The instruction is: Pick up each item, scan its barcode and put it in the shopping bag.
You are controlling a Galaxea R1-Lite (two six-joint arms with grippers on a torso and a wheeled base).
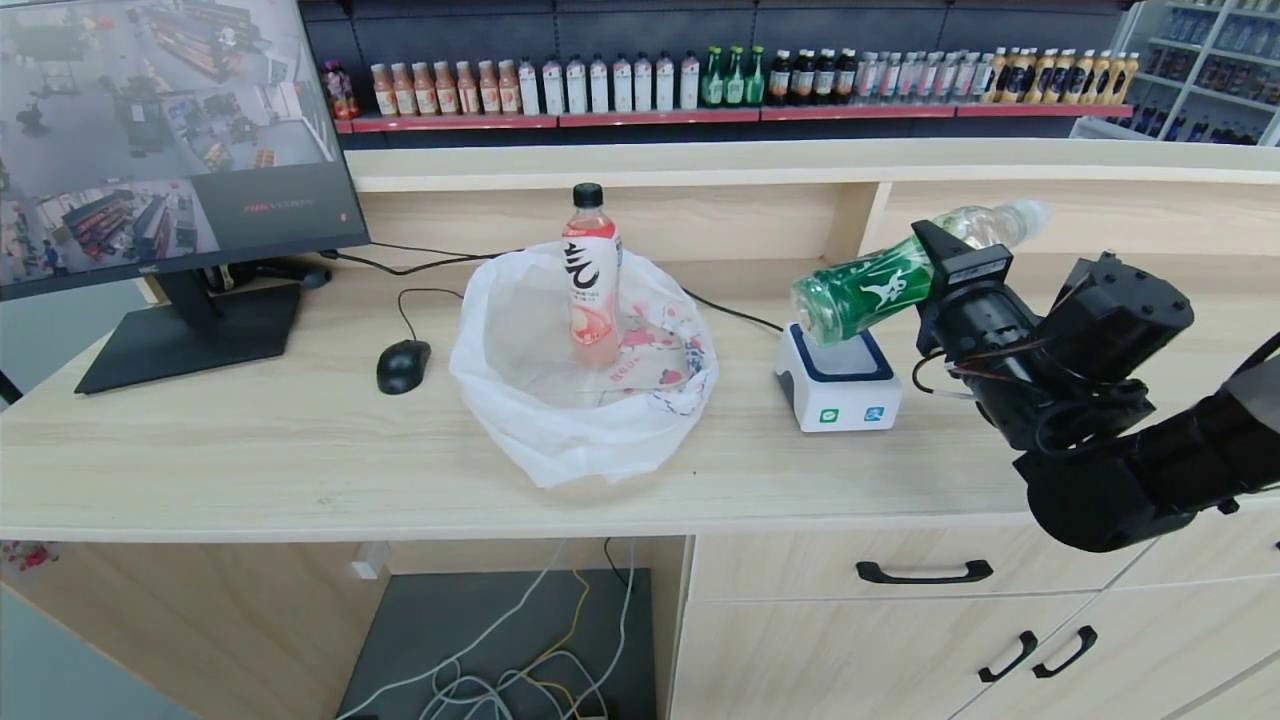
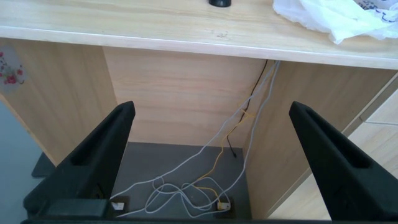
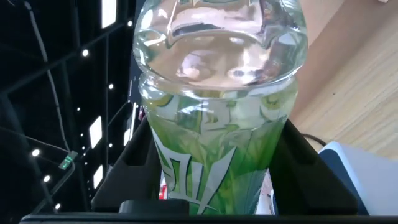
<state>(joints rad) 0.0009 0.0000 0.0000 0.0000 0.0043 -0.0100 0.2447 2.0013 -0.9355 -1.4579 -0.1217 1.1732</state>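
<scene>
Clamping green bottle [image 1: 865,290] above scanner [image 1: 838,385], R gripper [image 1: 935,265], L gripper [image 2: 211,109] spread wide, empty

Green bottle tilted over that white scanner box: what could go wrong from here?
The green bottle lies sideways in the right tool, so it might slip or twist out over the scanner. Dropped into the shopping bag, it could topple the pink bottle standing upright there.

Pale wood desk [image 1: 250,450] with a raised back ledge [image 1: 700,160], black monitor [image 1: 150,130] and mouse [image 1: 402,366] on the desk's left part, black-handled drawers [image 1: 925,572] under the desk at right, loose cables [image 1: 480,680] in the open bay beneath the desk, red-edged shelf [image 1: 740,117] of drink bottles on the dark wall behind the desk
</scene>
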